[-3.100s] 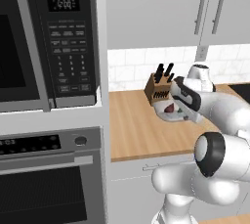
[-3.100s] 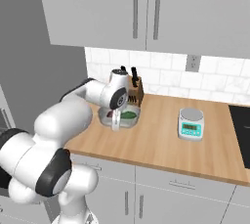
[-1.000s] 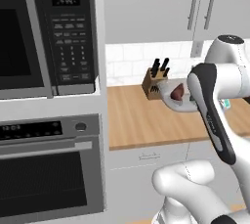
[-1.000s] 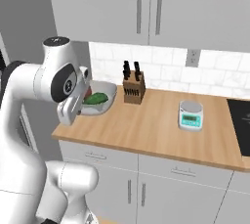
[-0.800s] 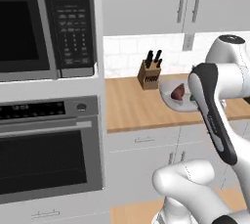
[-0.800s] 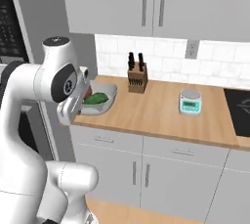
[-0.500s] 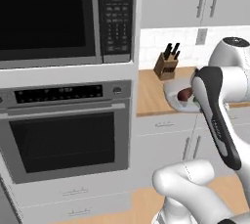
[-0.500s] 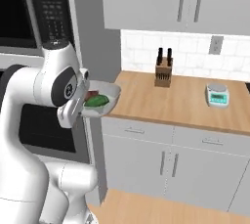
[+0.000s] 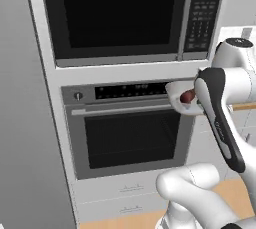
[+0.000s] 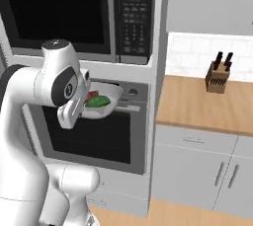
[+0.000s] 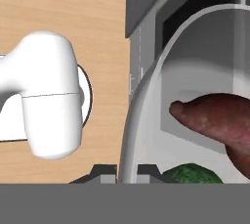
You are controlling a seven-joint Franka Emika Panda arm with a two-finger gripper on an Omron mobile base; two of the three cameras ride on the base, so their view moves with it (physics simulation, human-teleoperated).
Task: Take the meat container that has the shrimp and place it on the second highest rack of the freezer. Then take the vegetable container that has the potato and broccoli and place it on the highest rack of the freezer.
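Observation:
My gripper [image 11: 128,171] is shut on the rim of the white vegetable container [image 11: 146,96], one fingertip on each side of its wall. Inside lie the reddish-brown potato [image 11: 215,115] and the green broccoli [image 11: 188,175]. In the right base view the container [image 10: 109,102] hangs level at chest height in front of the oven, with the broccoli [image 10: 98,101] showing over its edge. In the left base view the container [image 9: 175,95] and potato [image 9: 187,96] peek out from behind my forearm. The shrimp and the freezer racks are out of view.
A black microwave [image 9: 125,18] sits above a built-in oven [image 9: 130,133] straight ahead. A tall grey panel [image 9: 25,123] fills the left edge. To the right stand the wooden counter [image 10: 207,104] with a knife block [image 10: 219,78] and white cabinets [image 10: 197,170].
The whole picture has slid: the base has travelled left, so the oven and microwave now face me and the counter lies off to the right. The container stays in my grip.

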